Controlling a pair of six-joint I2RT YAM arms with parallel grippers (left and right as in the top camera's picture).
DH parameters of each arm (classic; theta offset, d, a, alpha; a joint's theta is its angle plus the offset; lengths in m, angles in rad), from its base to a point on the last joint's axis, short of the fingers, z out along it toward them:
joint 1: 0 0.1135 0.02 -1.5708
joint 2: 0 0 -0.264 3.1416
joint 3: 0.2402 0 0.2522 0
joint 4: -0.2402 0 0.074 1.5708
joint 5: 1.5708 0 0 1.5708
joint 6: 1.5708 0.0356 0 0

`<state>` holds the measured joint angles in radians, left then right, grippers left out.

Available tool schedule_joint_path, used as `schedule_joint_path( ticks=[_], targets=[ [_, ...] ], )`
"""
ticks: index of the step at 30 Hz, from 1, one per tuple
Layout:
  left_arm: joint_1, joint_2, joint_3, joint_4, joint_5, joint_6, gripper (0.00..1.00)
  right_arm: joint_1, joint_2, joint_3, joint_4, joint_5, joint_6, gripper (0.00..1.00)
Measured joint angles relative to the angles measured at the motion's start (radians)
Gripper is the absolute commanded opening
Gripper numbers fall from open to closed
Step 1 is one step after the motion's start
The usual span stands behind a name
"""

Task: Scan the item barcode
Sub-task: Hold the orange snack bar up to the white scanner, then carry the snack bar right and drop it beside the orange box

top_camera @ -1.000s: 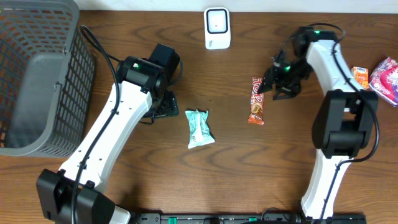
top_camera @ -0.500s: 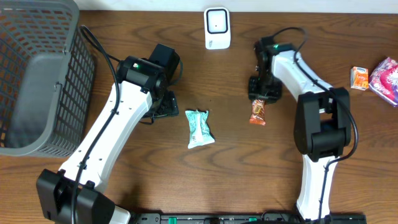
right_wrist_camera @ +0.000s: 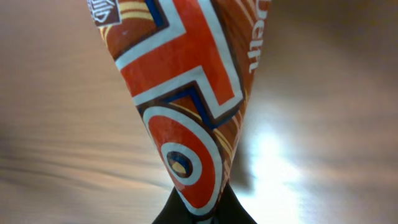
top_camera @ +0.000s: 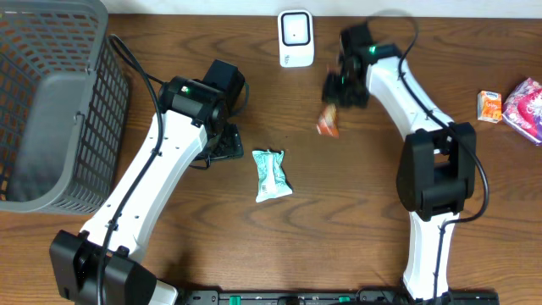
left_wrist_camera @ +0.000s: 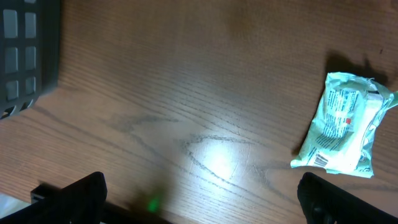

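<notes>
Snack bar [top_camera: 328,121], orange-red wrapper: one end pinched in right hand [top_camera: 333,100], hanging near white scanner [top_camera: 295,38], on its right side. Left hand [left_wrist_camera: 199,208]: spread wide, gripping nothing, over tabletop [top_camera: 356,220] just beside green packet [top_camera: 272,174]. Grey basket [top_camera: 51,102]: far left.

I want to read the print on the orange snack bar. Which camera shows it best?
The right wrist view: the snack bar fills the frame, its pattern close up. Overhead shows it small, hanging from the right gripper near the scanner. The left wrist view misses it.
</notes>
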<state>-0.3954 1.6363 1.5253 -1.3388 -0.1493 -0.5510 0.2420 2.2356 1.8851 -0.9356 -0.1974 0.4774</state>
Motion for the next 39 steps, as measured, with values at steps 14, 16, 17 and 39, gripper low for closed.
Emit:
schedule_joint_path(
  ticks=[14,16,17,39],
  targets=[
    [0.000,0.000,0.000,0.000,0.000,0.000,0.98,0.070,0.015,0.157,0.499,-0.124,0.281,0.01],
    [0.000,0.000,0.000,0.000,0.000,0.000,0.98,0.071,0.037,0.158,0.540,-0.124,0.306,0.01],
    [0.000,0.000,0.000,0.000,0.000,0.000,0.98,0.071,0.050,0.158,0.554,-0.124,0.319,0.01],
    [0.000,0.000,0.000,0.000,0.000,0.000,0.98,-0.082,0.135,0.364,-0.053,0.161,0.179,0.01]
  ],
)
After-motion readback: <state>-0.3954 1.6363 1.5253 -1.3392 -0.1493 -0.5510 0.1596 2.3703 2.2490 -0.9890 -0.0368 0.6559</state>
